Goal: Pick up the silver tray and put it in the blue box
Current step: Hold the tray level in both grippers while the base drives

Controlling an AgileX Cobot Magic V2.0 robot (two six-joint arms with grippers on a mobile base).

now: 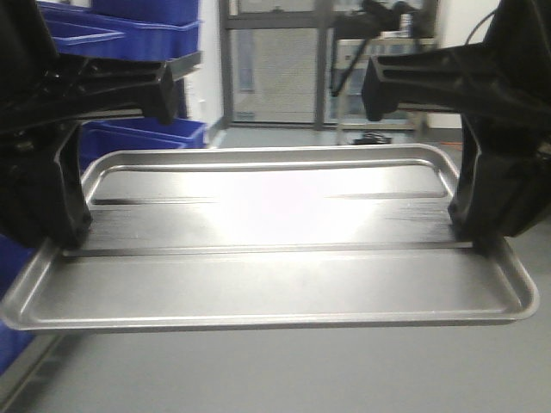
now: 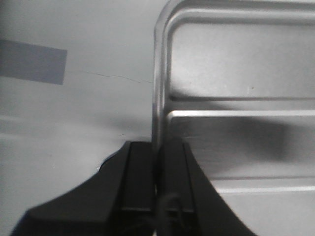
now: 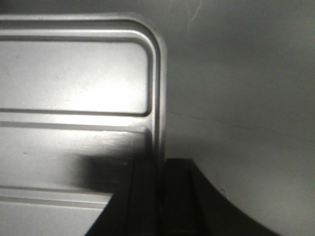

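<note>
A silver tray [image 1: 267, 258] is shown held level between two black grippers, one at each short end. The left gripper [image 2: 156, 169] is seen pressed together on the tray's raised rim, with one finger [image 2: 139, 177] outside the rim and the other inside, over the base. The right gripper [image 3: 160, 184] is clamped on the opposite rim in the same way, with one finger [image 3: 179, 191] outside the rim and one inside.

The tray is stretched from one gripper across to the other, and its two long ridges are run from hand to hand. A bright glare is reflected from the base midway between the grippers. A rounded corner of the tray is seen ahead of each gripper's fingertips.

A plain grey surface [image 1: 284, 370] is seen beneath both grippers and the tray; whether the tray is touching it cannot be told. A darker grey patch [image 2: 32, 61] is marked on that surface, off to the outer side of the left gripper.

Stacked blue boxes [image 1: 138, 39] are seen beyond and above the left gripper, well apart from the tray. A glazed door [image 1: 275, 60] is visible far ahead, between the two grippers.
</note>
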